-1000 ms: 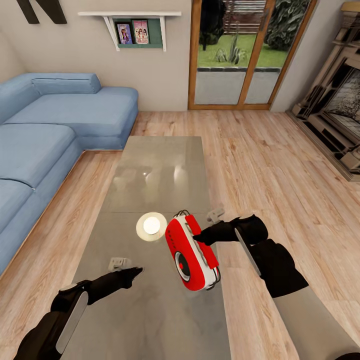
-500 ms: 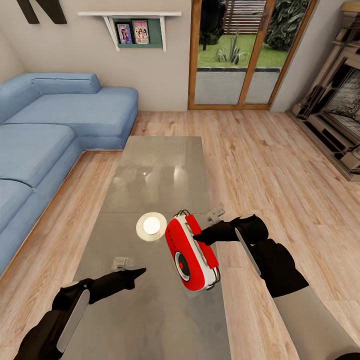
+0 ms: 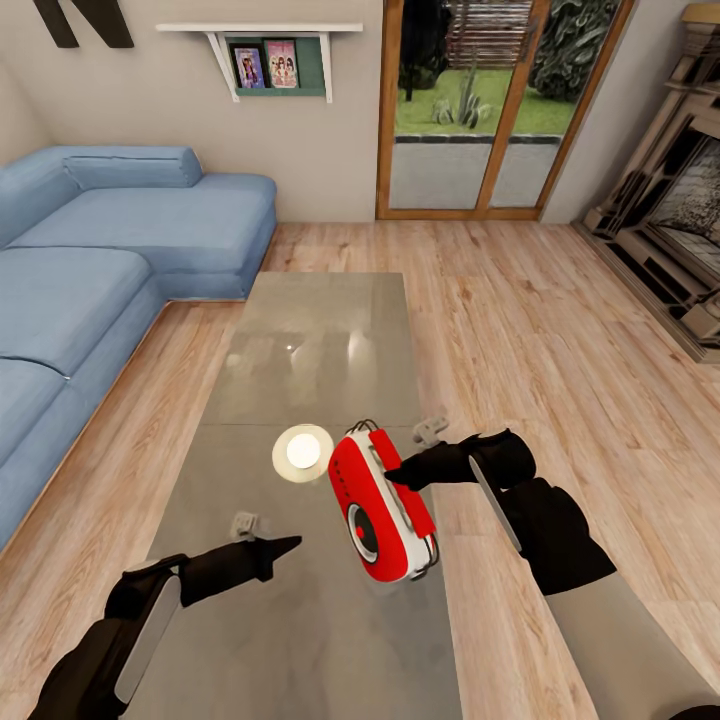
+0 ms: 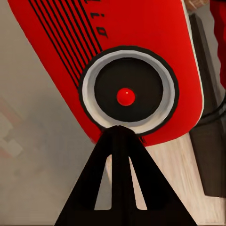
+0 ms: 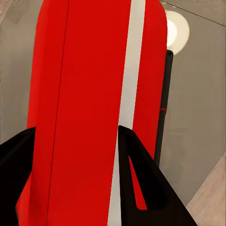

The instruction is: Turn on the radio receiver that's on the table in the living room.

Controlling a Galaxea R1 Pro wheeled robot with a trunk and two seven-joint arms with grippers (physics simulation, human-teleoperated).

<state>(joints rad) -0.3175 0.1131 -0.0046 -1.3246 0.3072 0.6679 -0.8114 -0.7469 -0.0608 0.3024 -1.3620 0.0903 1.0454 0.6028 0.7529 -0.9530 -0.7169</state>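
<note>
The red radio receiver (image 3: 380, 505) with its white trim is held tilted in the air above the right edge of the glossy table (image 3: 320, 330). My right gripper (image 3: 395, 475) reaches in from the right and is shut on the radio's top side. In the right wrist view its fingers (image 5: 136, 174) straddle the red body (image 5: 84, 94). My left gripper (image 3: 290, 545) is shut to a point and hovers a short way left of the round dial. In the left wrist view that tip (image 4: 117, 128) sits just short of the dial (image 4: 126, 96) with its red centre.
A round cream disc (image 3: 303, 452) lies on the table just left of the radio. The blue sectional sofa (image 3: 90, 260) runs along the left, the glass doors (image 3: 480, 110) stand at the back, and the fireplace (image 3: 680, 220) is at the right.
My left gripper has slid to the right, closer to the radio's dial. The radio and my right gripper have barely shifted.
</note>
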